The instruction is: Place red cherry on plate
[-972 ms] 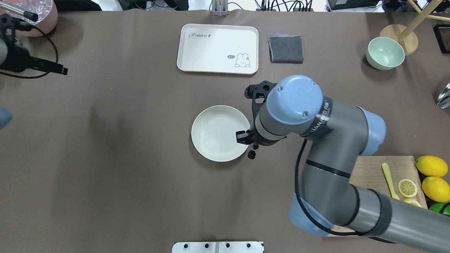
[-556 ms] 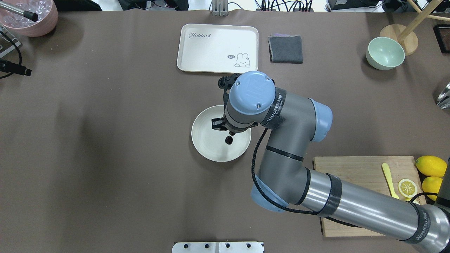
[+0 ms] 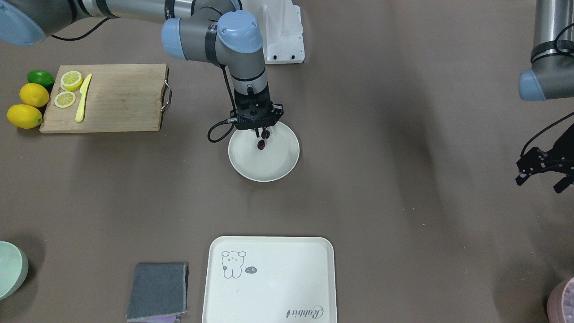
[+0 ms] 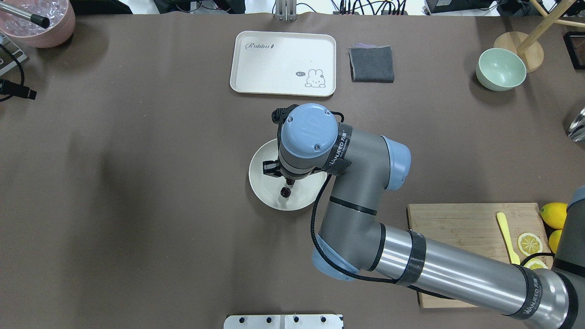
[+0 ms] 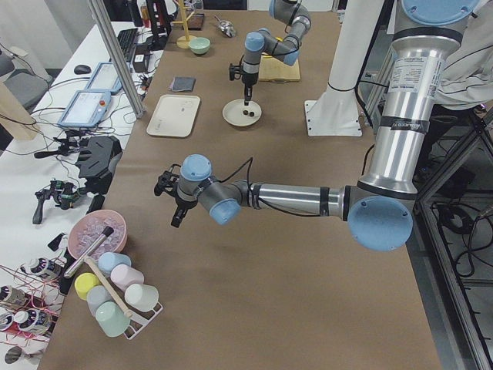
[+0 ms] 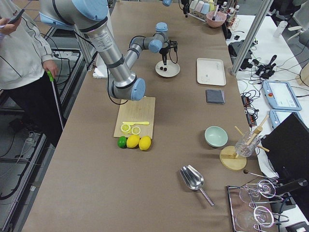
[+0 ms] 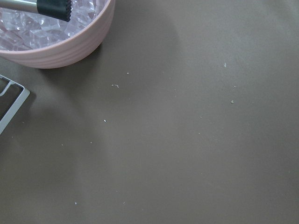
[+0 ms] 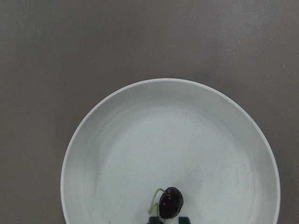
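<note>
The red cherry [image 4: 285, 192] is a tiny dark maroon fruit on a thin stem. It hangs over the near-right part of the round cream plate [image 4: 265, 183], and my right gripper [image 4: 286, 183] is starting to open around its stem from straight above. The front-facing view shows the same gripper [image 3: 262, 133] pointing down at the cherry [image 3: 261, 144] inside the plate [image 3: 269, 166]. In the right wrist view the cherry [image 8: 171, 203] sits low over the plate [image 8: 163, 130]; whether it touches is unclear. My left gripper [image 3: 540, 175] hovers open and empty far from the plate.
A cream tray with a drawing [image 4: 283, 59] and a folded grey cloth [image 4: 371, 64] lie beyond the plate. A mint bowl [image 4: 500, 68] stands far right. The cutting board [image 4: 461, 219] with lemons [image 4: 555, 214] is near right. A pink ice bowl [image 4: 36, 23] sits far left.
My right arm has swung left, carrying the cherry from beside the plate's right rim to over the plate's inside. The left gripper has drawn back toward the left edge.
</note>
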{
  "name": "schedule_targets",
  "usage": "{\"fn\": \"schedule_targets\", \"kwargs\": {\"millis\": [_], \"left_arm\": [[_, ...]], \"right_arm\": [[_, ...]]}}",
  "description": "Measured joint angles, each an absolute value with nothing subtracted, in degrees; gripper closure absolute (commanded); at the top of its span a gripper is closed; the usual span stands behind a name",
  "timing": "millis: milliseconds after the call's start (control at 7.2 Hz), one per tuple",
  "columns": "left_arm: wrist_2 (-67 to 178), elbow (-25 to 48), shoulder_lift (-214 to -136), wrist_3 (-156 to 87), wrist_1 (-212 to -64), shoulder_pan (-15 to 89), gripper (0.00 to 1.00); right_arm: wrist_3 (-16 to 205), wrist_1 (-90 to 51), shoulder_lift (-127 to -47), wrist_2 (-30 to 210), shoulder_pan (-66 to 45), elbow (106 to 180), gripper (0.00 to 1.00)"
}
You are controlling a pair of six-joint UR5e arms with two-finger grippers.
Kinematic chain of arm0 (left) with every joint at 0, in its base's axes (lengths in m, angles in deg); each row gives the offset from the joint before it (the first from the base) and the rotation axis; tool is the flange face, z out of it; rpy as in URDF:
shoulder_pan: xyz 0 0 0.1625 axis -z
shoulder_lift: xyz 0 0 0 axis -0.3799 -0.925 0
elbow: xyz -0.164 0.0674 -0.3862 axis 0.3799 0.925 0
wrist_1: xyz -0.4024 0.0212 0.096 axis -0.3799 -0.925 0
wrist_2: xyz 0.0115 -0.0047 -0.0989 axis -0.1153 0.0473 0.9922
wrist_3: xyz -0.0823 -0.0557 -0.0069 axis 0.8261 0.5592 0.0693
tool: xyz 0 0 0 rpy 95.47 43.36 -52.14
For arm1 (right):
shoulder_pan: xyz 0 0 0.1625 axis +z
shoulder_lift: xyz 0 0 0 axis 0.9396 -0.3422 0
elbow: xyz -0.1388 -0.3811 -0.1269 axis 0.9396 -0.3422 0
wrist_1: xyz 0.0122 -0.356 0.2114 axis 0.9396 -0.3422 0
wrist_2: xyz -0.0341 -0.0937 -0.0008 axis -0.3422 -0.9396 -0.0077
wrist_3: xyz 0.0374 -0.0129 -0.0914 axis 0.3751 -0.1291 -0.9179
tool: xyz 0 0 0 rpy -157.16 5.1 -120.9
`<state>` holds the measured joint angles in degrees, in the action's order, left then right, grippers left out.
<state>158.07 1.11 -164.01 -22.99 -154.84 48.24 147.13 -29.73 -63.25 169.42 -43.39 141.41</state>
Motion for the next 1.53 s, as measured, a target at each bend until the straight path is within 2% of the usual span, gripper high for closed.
{"fn": "schedule_targets", "kwargs": {"millis": [278,556,833,1111,1528], "left_arm": [[159.3,1.3,-163.2,-23.0,-155.0,48.4,0.02],[160.8,1.1,-161.6,-24.4,-153.9,51.1,0.02],[162.3,1.9,-161.0,-32.0,-148.2,56.6,0.02],[164.6,5.2,-160.9,-39.1,-138.8,62.5,0.02],[164.8,12.7,-159.3,-49.3,-123.0,66.8,0.02]], "right_arm": [[149.8,-30.0,-63.3,169.6,-42.8,142.4,0.0],[149.1,-35.7,-66.8,173.6,-38.9,149.5,0.0],[142.2,-40.7,-76.4,179.8,-31.8,158.9,0.0],[130.0,-41.5,-87.9,183.9,-24.2,165.1,0.0],[109.4,-41.2,-102.5,191.9,-9.3,167.6,0.0]]}}
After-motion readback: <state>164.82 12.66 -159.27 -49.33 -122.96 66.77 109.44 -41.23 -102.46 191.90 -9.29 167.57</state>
